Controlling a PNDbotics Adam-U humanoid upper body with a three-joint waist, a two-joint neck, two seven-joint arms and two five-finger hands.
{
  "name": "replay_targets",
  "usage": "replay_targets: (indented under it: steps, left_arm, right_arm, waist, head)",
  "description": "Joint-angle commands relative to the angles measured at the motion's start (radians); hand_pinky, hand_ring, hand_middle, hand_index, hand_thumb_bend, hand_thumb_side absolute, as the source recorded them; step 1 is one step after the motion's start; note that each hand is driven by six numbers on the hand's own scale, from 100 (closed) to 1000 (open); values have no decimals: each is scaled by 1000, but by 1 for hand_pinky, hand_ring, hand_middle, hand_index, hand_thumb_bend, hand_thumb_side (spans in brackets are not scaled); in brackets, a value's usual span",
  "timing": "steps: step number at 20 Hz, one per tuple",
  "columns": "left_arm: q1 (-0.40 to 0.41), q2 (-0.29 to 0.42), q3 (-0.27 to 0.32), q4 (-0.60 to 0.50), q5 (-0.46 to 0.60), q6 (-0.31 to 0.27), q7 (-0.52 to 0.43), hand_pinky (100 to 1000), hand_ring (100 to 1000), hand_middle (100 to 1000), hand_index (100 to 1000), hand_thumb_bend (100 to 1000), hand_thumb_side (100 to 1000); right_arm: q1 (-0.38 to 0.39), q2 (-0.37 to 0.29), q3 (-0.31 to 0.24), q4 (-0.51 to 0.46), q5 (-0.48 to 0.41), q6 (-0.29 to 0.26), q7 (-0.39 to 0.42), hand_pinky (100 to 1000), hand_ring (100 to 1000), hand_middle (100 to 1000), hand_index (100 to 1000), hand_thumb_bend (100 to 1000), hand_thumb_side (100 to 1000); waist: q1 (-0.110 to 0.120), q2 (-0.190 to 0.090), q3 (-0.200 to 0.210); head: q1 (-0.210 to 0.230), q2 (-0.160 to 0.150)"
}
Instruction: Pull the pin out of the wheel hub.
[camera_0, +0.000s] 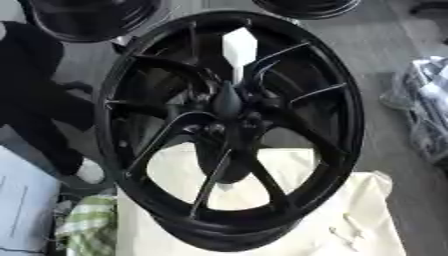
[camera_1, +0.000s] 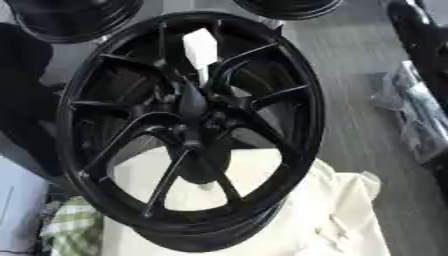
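A large black wheel hub (camera_0: 337, 100) with thin forked spokes lies tilted on a cream cloth, filling most of both views. From its dark, cone-shaped centre (camera_0: 227, 100) a white pin (camera_0: 239, 46) rises on a thin pale stem and ends in a blocky white head that points to the far rim. Nothing touches the pin. Neither of my hands shows in either view. A black curved shape (camera_1: 420, 30) at the right eye view's upper right edge may be part of my right arm; I cannot tell.
The cream cloth (camera_0: 359, 200) covers the table, with small pale bits (camera_0: 346, 232) near its front right. A green checked rag (camera_0: 87, 227) lies front left. Two more black wheels (camera_0: 87, 17) stand behind. Plastic-wrapped goods (camera_0: 429, 100) sit on the grey floor, right.
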Motion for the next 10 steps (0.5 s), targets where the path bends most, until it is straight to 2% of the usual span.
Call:
replay_targets:
  steps: [1,5,10]
  left_arm:
    - [-2,36,2,-10,-9,0,-3,782,748,779,775,184,863]
    - [0,40,1,-9,-8,1,-3,782,748,780,777,184,862]
    - [-1,43,7,-9,-2,0,13,782,747,781,780,185,860]
  right_arm:
    - [-67,11,34,51,76,-35,88,787,727,711,802,459,359]
    - [-143,55,79,124,154,-116,205,801,744,725,813,497,340]
    - [-223,141,119,248,252,-256,393,824,768,747,824,516,334]
  waist:
    - [-4,-27,4]
    - [-6,-29,14]
    - [-3,-34,26]
  head:
    - [-6,10]
    - [-14,13]
    - [-28,14]
